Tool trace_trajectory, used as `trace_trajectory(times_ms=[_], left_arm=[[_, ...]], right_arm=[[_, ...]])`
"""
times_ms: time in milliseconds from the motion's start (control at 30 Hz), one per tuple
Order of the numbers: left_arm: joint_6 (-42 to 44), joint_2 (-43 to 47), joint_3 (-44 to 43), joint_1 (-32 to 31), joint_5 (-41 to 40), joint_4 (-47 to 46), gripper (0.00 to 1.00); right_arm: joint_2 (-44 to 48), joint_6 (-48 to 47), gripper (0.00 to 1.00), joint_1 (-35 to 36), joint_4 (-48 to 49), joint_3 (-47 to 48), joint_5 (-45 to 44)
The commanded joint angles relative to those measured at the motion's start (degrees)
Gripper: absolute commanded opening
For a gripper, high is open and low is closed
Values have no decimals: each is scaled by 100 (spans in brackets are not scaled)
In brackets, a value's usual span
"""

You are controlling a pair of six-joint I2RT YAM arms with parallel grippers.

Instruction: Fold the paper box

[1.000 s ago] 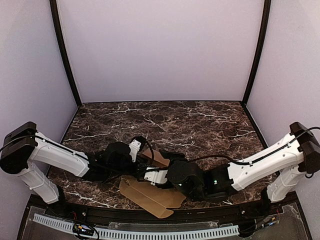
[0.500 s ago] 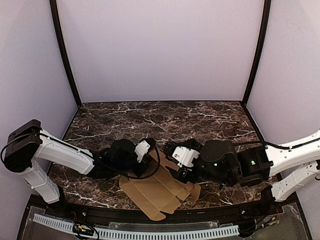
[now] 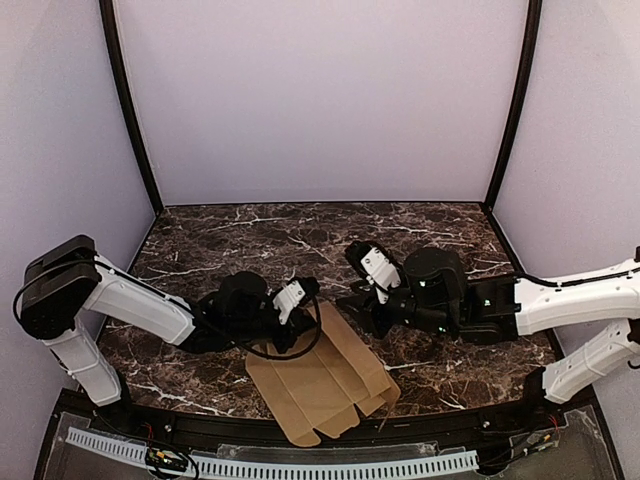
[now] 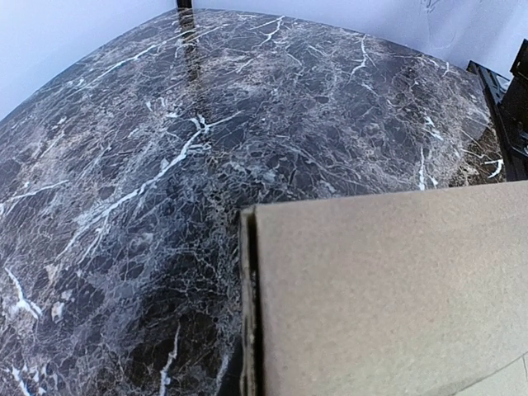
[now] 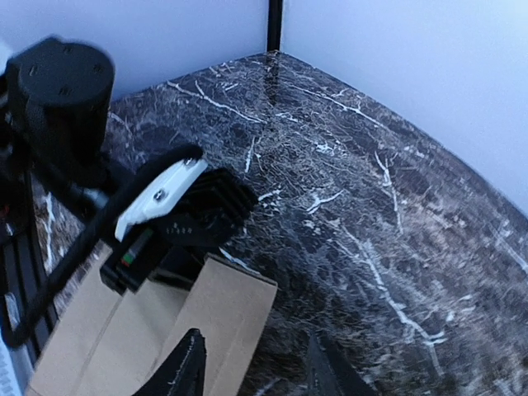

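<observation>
the paper box lies spread flat at the worktop's near edge; the right pincer, over it a second ago, has pulled back, fingers apart; the left pincer sits at its far corner, grip unclear

No readable text — no labels, brands or numbers

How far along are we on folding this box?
Barely started. Done: nothing firm; the paper box lies as a mostly flat sheet. In hand: the left hand sits at its far corner, one panel close before its camera, grip unclear; the right hand hovers open and empty. Left: raising walls, tucking tabs.
</observation>
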State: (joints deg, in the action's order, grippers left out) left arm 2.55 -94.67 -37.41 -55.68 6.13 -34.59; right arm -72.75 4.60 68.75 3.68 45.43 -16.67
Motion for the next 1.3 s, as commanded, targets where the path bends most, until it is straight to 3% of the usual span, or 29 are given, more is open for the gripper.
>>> trace_trajectory(times_ms=[0,133,167,1067,1267], left_arm=[[-61,-190,40,21,374,-297,1],[-139,-289,33,21,167,-390,1],[-144,-295,61,22,128,-412,1],[-547,-593,380,10,-222,-1124,8],[-604,-618,438,5,-347,-1199,14]], right_arm=[[-447,826,30,-213,1087,-58,670],[-963,1034,2,-246,1400,174,799],[-1115,1046,0,-241,1456,229,814],[-2505,1292,0,-338,2260,314,978],[-2533,1345,0,-347,2303,191,966]])
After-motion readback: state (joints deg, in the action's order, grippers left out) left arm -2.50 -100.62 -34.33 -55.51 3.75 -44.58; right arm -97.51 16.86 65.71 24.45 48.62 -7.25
